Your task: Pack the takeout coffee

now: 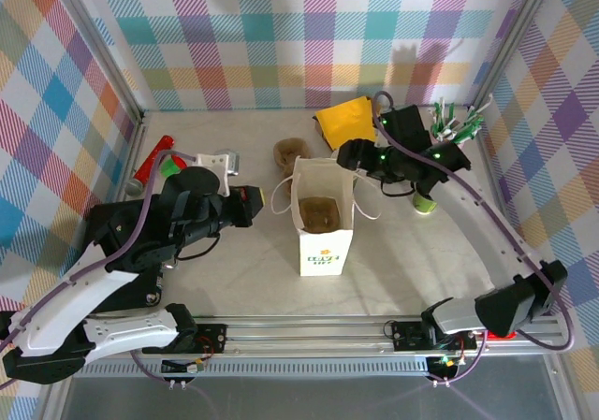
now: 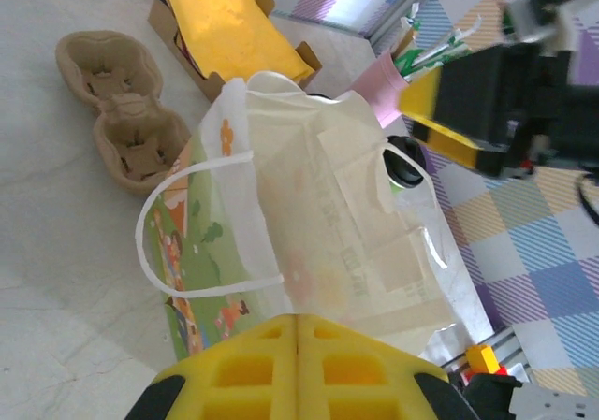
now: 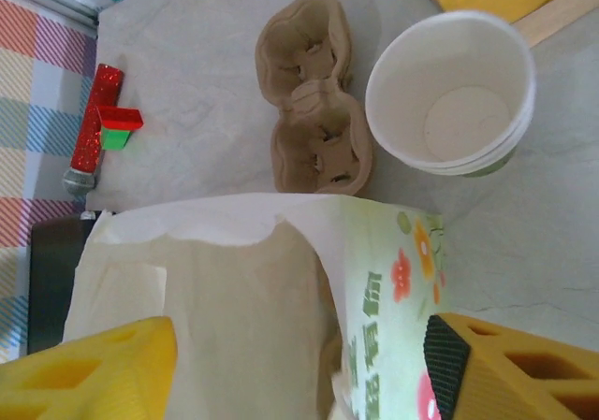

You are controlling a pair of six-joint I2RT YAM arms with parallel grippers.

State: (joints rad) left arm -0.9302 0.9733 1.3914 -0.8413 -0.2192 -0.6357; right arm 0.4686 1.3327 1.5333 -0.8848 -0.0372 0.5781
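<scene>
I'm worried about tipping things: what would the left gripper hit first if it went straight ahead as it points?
Probably the white paper bag, directly ahead of the left gripper; the gap is hard to judge.

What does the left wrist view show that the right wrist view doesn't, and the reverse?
Left wrist adds the lidded coffee tucked behind the bag, plus a pink cup. Right wrist adds the red tube and a look down into the empty lidless cup. Both share the bag and the cardboard carrier.
</scene>
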